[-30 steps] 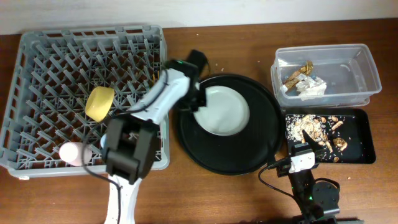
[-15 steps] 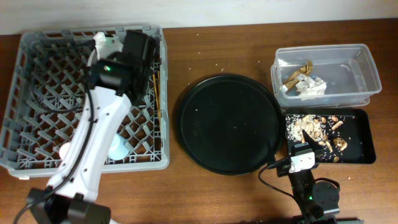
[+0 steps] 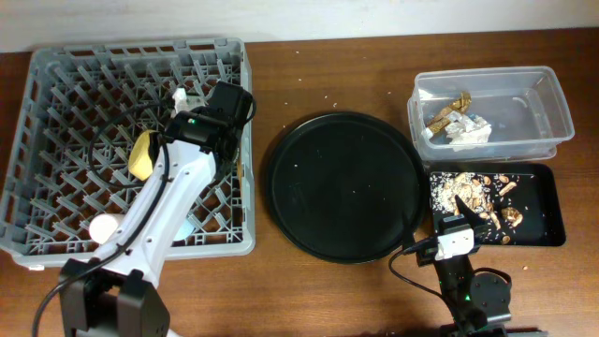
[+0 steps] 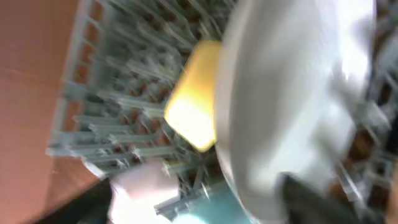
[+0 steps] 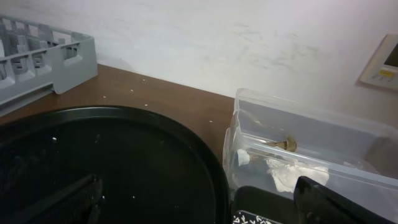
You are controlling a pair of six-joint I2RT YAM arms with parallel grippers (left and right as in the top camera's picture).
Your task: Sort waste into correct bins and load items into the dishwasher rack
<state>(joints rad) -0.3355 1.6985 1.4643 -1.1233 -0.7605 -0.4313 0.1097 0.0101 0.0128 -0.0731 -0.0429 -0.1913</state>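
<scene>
Dishwasher rack [image 3: 56,65]: grey peg crate on the left part of the surface [image 3: 356,65]. It contains a yellow bowl [image 3: 142,155] tipped on its side among the pegs, a pink cup [image 3: 103,226] near the front edge, and a light blue cup [image 3: 190,226] mostly hidden under the arm. Left hand [image 3: 227,105]: reaches over the rack's right half. Its wrist view is filled by the pale grey plate [image 4: 298,93], standing on edge rather than flat, probably so that it slots between peg rows. A dark finger [image 4: 305,194] crosses the plate's lower rim, and the hand is opening to release the plate. Round black tray [image 3: 342,187], centre: a few pale specks. Clear tub [image 3: 557,103], far right: crumpled napkins and wrappers [image 3: 459,126]. Black rectangular tray [image 3: 552,211], just in front of the tub: brown food scraps [image 3: 468,192], so the waste is split by kind. Right hand [image 5: 199,186]: fingers spread wide and holding nothing, raised over the front of the scrap tray, probably parked clear of the left arm's work.
</scene>
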